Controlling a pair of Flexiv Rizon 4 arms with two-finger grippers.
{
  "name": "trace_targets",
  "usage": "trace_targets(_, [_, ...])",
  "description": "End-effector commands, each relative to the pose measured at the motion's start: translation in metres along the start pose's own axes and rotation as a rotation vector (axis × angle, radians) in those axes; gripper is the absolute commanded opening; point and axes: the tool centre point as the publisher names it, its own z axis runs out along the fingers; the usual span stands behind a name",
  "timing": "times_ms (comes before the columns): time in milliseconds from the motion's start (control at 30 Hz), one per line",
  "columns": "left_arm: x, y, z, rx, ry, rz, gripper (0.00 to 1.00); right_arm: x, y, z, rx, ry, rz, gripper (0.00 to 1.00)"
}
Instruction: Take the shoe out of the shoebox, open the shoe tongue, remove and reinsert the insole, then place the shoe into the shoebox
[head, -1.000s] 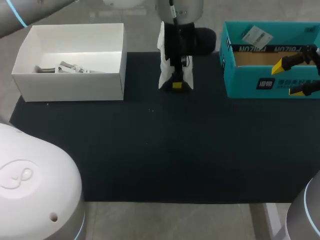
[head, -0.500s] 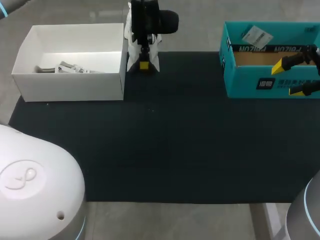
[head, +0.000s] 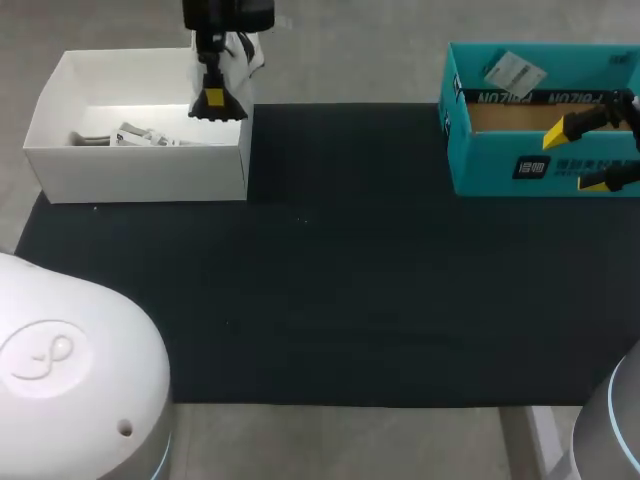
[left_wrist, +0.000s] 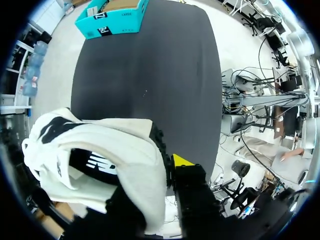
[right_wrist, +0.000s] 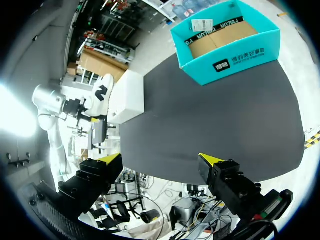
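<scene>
Over the far right corner of the white cardboard shoebox (head: 140, 172), the left gripper (head: 212, 103) pinches a white fabric sneaker with black logo (left_wrist: 115, 145). A second ago it hung over the black mat's (head: 350, 280) far middle. The right gripper (right_wrist: 160, 160) stays spread wide, empty, by the teal cardboard box (head: 530, 165).

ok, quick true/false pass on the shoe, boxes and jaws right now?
The left jaws grip the shoe: true.
The shoe rests on the mat: false, it is held in the air by the white box.
The right jaws are open and empty: true.
The shoe sits in the teal box: false, its floor shows bare.
The white box is empty: false, small items lie in it.
</scene>
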Motion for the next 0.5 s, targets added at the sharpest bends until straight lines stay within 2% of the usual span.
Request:
trace_targets(33, [-0.024, 0.038, -0.007, -0.016, -0.011, 0.006, 0.0, 0.0, 0.0, 0.001, 0.0, -0.001, 0.001, 1.0])
trace_targets(233, [-0.042, 0.069, -0.006, -0.051, -0.019, 0.082, 0.0, 0.0, 0.0, 0.001, 0.0, -0.001, 0.001, 1.0])
trace_targets(500, [-0.059, 0.099, -0.015, -0.03, -0.04, 0.074, 0.0, 0.0, 0.0, 0.001, 0.0, -0.001, 0.001, 1.0])
